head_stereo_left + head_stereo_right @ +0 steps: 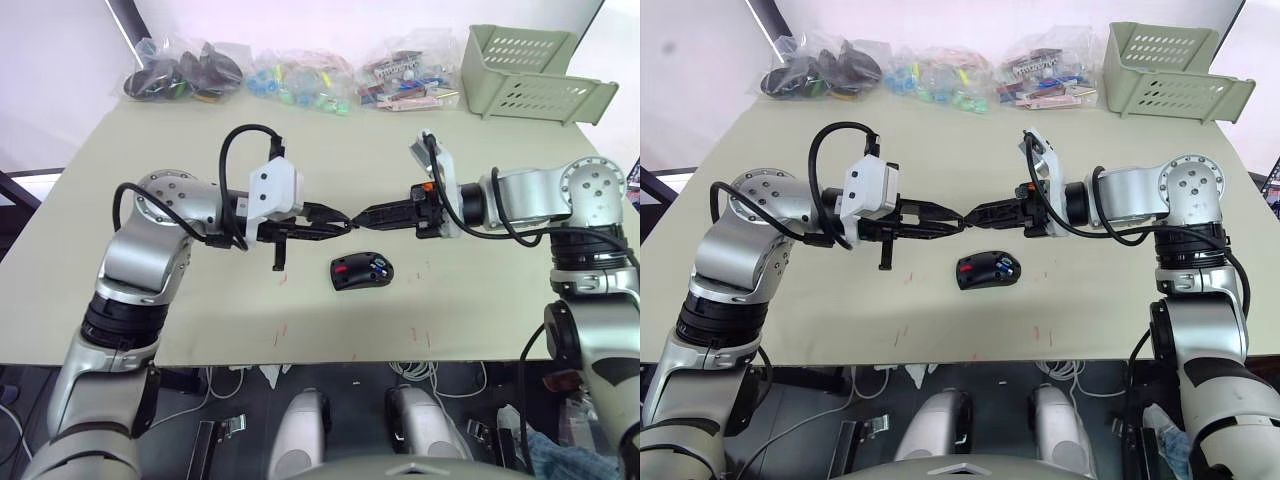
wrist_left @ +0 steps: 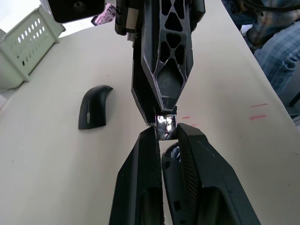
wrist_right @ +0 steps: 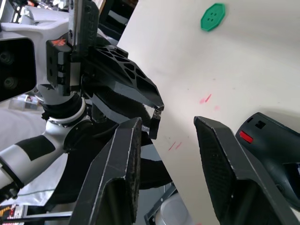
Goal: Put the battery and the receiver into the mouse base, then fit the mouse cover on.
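Note:
The mouse base lies open on the table with a red patch in its hollow, and the blue battery lies inside it. Above and just behind the base, my two grippers meet tip to tip. My left gripper is shut on the small shiny receiver. My right gripper stands open, its fingers on either side of the left gripper's tip and the receiver. The glossy black mouse cover lies on the table beyond the grippers, apart from the base.
Clear bags of parts line the table's back edge, and a pale green basket stands at the back right. Small red marks dot the table near its front edge. Cables hang below that edge.

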